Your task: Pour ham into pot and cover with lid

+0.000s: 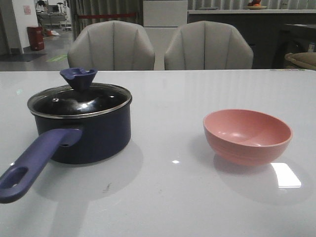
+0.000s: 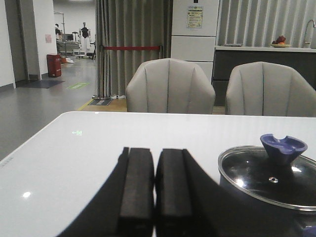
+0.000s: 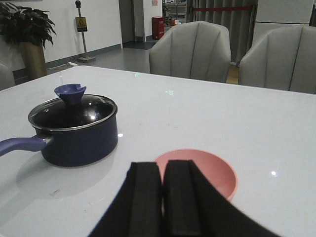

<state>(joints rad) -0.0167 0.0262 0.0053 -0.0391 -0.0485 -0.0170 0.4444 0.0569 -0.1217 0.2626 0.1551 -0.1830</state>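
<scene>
The dark navy pot (image 1: 94,140) stands on the left of the white table (image 1: 168,197), its long blue-purple handle (image 1: 34,163) pointing toward the near left corner. The glass lid (image 1: 79,100) with its blue-purple knob (image 1: 79,78) sits on the pot. The ham is hidden or out of view. To the right stands a salmon-pink bowl (image 1: 247,136), and the part of its inside that shows is bare. Neither gripper appears in the front view. My left gripper (image 2: 156,150) is shut on nothing beside the lid (image 2: 266,180). Short of the bowl (image 3: 212,170), my right gripper (image 3: 162,165) is shut too.
Two grey padded chairs (image 1: 111,47) (image 1: 207,47) stand behind the table's far edge. Bare tabletop lies between the pot and the bowl and in front of both.
</scene>
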